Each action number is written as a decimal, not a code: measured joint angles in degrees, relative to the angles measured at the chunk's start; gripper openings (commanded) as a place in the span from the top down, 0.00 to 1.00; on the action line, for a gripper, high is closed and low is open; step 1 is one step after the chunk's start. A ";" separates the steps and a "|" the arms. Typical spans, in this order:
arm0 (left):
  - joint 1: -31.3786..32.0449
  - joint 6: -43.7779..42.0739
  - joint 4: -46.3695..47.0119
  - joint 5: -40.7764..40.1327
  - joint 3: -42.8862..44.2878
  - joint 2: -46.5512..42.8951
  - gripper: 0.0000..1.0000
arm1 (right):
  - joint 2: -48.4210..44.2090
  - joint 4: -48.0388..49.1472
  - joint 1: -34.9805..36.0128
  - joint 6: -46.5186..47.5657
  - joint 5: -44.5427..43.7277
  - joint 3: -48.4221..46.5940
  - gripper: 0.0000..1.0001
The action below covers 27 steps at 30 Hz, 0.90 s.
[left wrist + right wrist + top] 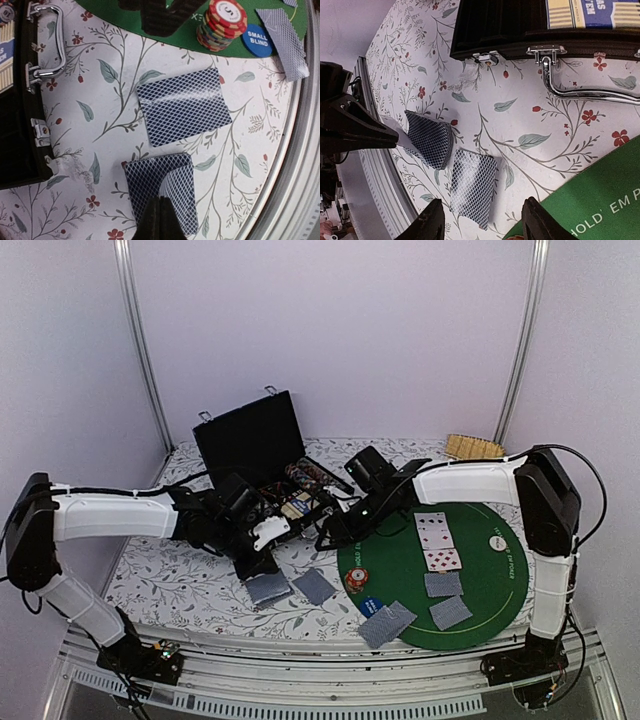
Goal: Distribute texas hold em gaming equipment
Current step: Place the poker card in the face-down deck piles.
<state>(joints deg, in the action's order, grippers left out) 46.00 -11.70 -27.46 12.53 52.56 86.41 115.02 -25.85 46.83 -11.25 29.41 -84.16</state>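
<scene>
My left gripper (160, 201) is shut on a small stack of grey-blue-backed cards (159, 189), which bends under the fingertips on the floral cloth; it also shows in the top view (268, 588). A second face-down card pile (184, 106) lies flat just beyond it. My right gripper (482, 224) is open and empty, hovering over that flat pile (472, 187). A striped chip stack (221, 24) and a blue "small blind" button (260, 41) sit on the edge of the green mat (400, 560). A few face-up cards (437, 543) and several face-down cards (443, 584) lie on the mat.
The open black case (252, 445) stands at the back left, its handle and latches (555, 65) close to both grippers. A bamboo mat (473, 447) lies at the back right. The table's metal front rim (295, 165) is just beyond the held cards.
</scene>
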 measured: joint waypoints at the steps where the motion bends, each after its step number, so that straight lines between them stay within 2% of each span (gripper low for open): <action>1: 0.00 -0.31 -0.04 0.35 0.00 0.52 1.00 | 0.57 0.00 0.07 0.02 0.20 -0.20 0.45; 10: -0.04 -0.85 -0.74 0.76 0.92 2.97 1.00 | 7.32 -0.59 1.29 1.01 1.09 -3.85 0.45; 14: -0.11 -0.20 -0.59 0.50 1.53 2.97 0.95 | 10.03 -1.53 1.79 1.55 1.29 -5.68 0.46; 16: -0.15 0.22 -0.50 0.44 1.68 2.99 0.90 | 10.93 -2.14 1.97 2.03 1.42 -6.34 0.48; 20: -0.20 1.53 -0.52 -0.02 2.08 3.02 0.76 | 12.15 -2.56 2.43 2.84 2.36 -6.73 0.60; 22: -0.26 2.08 -0.55 -0.07 2.27 3.02 0.69 | 12.66 -2.89 2.64 3.15 2.78 -7.28 0.62; 27: -0.37 3.23 -1.09 -0.87 2.86 3.02 0.61 | 13.27 -3.48 3.19 3.54 4.17 -7.52 0.74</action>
<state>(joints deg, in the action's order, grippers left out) 45.63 -8.47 -28.56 11.66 55.42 89.43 128.29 -29.32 50.02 -7.70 33.58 -91.68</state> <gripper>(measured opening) 0.346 0.324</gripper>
